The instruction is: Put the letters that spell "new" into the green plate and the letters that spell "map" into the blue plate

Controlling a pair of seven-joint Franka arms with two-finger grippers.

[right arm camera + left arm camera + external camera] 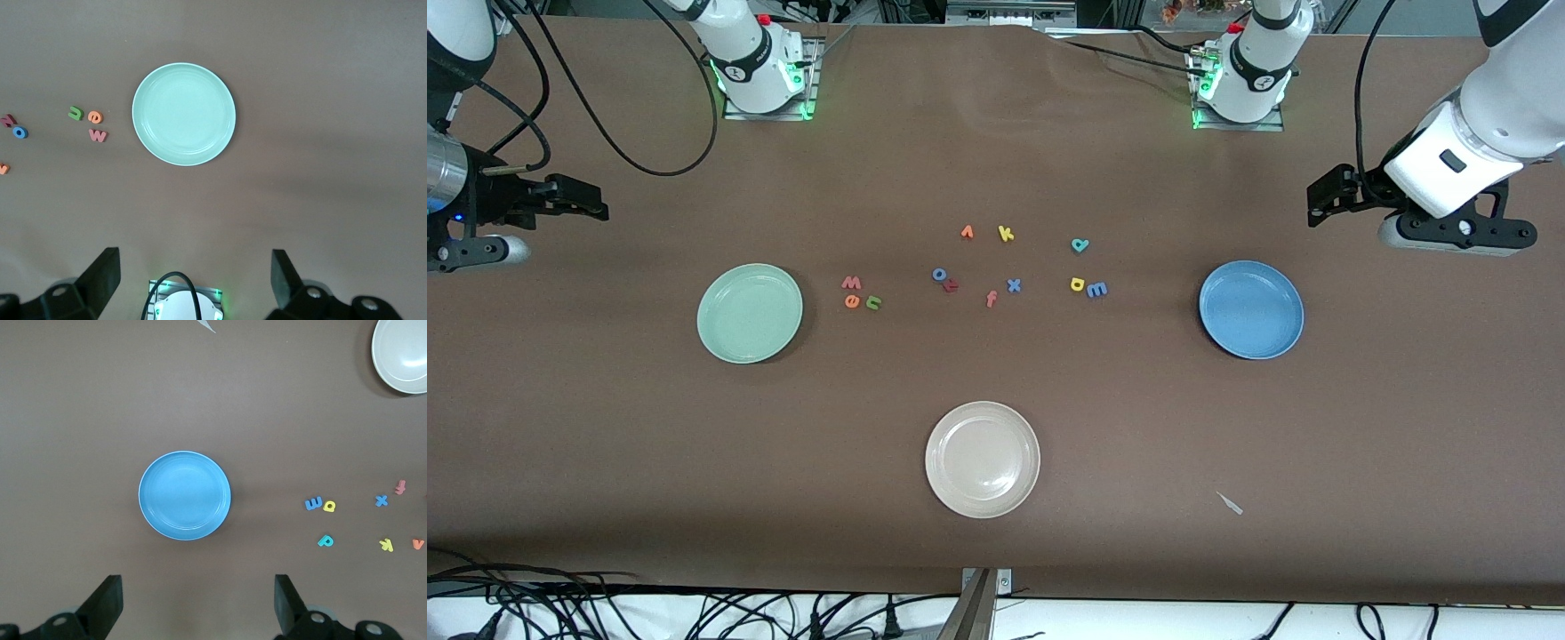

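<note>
watching both arms wait high at the table ends. left gripper (197,603) hangs over bare table at its own end, near the blue plate (1251,309), jaws spread wide, nothing between them. right gripper (193,280) hangs over the table at its end, near the green plate (750,313), jaws wide too, holding nothing.

both plates hold nothing. i see the w (852,283), e (852,301) and n (872,303) bunched on the table just beside the green plate, toward the middle; w lies farther from the front camera than e and n. blue m (1096,289) touches the yellow letter (1078,284); the teal letter (1080,244) sits near them, farther from the front camera. all three lie between the middle cluster and the blue plate.

spare letters sit mid-table: o (940,275), f (991,299), x (1014,285), k (1006,234), orange v (967,232). white plate (983,459) lies nearest the front camera.
</note>
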